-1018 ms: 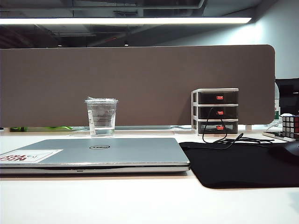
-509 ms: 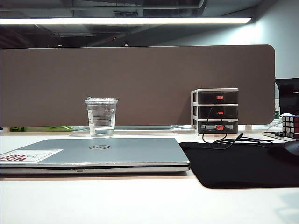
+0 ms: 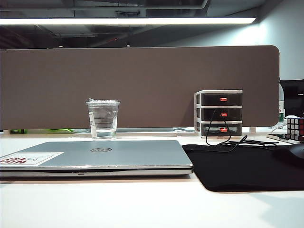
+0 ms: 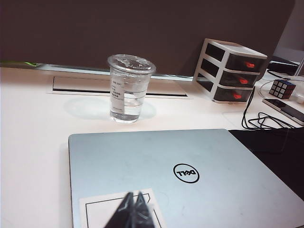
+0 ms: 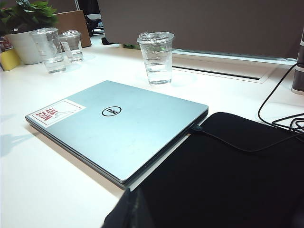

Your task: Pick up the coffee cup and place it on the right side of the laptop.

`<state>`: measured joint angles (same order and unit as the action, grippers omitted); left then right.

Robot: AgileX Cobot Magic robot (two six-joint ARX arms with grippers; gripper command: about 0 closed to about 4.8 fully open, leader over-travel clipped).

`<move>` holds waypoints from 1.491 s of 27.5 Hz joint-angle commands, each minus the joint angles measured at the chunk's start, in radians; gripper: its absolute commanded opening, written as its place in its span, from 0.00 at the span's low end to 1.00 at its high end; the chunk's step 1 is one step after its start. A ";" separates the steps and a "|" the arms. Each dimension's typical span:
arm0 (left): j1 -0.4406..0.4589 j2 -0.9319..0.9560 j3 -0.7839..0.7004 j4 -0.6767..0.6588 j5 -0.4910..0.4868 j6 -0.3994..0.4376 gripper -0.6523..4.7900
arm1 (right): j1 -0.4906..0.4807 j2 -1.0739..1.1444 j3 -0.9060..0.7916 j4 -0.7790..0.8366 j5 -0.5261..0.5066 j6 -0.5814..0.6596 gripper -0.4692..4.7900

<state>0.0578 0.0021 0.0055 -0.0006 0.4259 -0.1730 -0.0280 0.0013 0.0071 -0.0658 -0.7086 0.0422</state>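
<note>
The coffee cup [image 3: 103, 119] stands alone behind the closed laptop [image 3: 95, 156], open surface [image 4: 33, 118] on both sides. Right of the laptop, a black mouse mat [image 3: 242, 166], cable [image 3: 228, 140] and drawer organizer [image 3: 219, 113] crowd the way.

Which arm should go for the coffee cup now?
Probably left. The coffee cup stands behind the laptop on its left half, straight ahead of the shut left gripper. The right gripper is still short of the mouse mat, farther off.

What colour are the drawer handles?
Red, on the drawer organizer; clearest in the exterior view.
</note>
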 commanded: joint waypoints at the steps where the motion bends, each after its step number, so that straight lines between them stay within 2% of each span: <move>1: 0.001 0.000 0.002 0.008 -0.020 0.004 0.12 | 0.001 -0.002 -0.006 0.021 -0.005 0.004 0.09; 7: 0.001 0.000 0.002 0.009 -0.066 0.003 0.14 | 0.001 -0.002 -0.006 0.031 -0.005 0.004 0.09; 9: 0.001 0.000 0.002 0.018 -0.066 0.004 0.35 | 0.001 -0.002 -0.006 0.040 -0.005 0.004 0.09; 10: 0.001 0.000 0.002 0.045 -0.066 0.003 0.70 | 0.001 -0.002 -0.006 0.050 -0.005 0.004 0.09; 11: 0.001 0.000 0.002 0.084 -0.066 0.003 0.87 | 0.001 -0.002 -0.006 0.057 -0.005 0.004 0.09; 12: 0.001 0.000 0.002 0.113 -0.066 0.003 0.91 | 0.001 -0.002 -0.006 0.064 -0.006 0.004 0.09; 16: 0.001 0.000 0.010 0.211 -0.074 0.003 0.92 | 0.001 -0.002 -0.006 0.082 -0.006 0.007 0.09; 18: 0.001 0.000 0.018 0.207 -0.074 -0.001 0.93 | 0.001 -0.002 -0.006 0.087 -0.006 0.007 0.09; 20: 0.001 0.001 0.019 0.209 -0.074 -0.004 0.99 | 0.001 -0.002 -0.006 0.086 -0.008 0.007 0.09; 24: 0.001 0.002 0.026 0.226 -0.074 -0.022 1.00 | 0.001 -0.002 -0.006 0.086 -0.010 0.008 0.09; 26: 0.001 0.022 0.053 0.206 -0.074 0.055 1.00 | 0.001 -0.002 -0.006 0.086 -0.012 0.008 0.09; 28: 0.001 0.058 0.081 0.196 -0.072 0.089 1.00 | 0.002 -0.002 -0.006 0.086 -0.015 0.008 0.09; 33: 0.001 0.244 0.165 0.255 -0.067 0.104 1.00 | 0.002 -0.002 -0.006 0.085 -0.031 0.008 0.09; 36: 0.001 0.517 0.257 0.338 -0.048 0.158 1.00 | 0.002 -0.002 -0.006 0.085 -0.031 0.008 0.09; 38: 0.001 0.658 0.300 0.420 0.006 0.231 1.00 | 0.002 -0.002 -0.006 0.086 -0.031 0.007 0.09; 41: 0.002 0.829 0.363 0.514 0.078 0.293 1.00 | 0.001 -0.002 -0.006 0.085 -0.031 0.007 0.09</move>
<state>0.0582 0.7666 0.3294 0.4282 0.4507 0.0692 -0.0273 0.0013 0.0071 0.0025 -0.7357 0.0456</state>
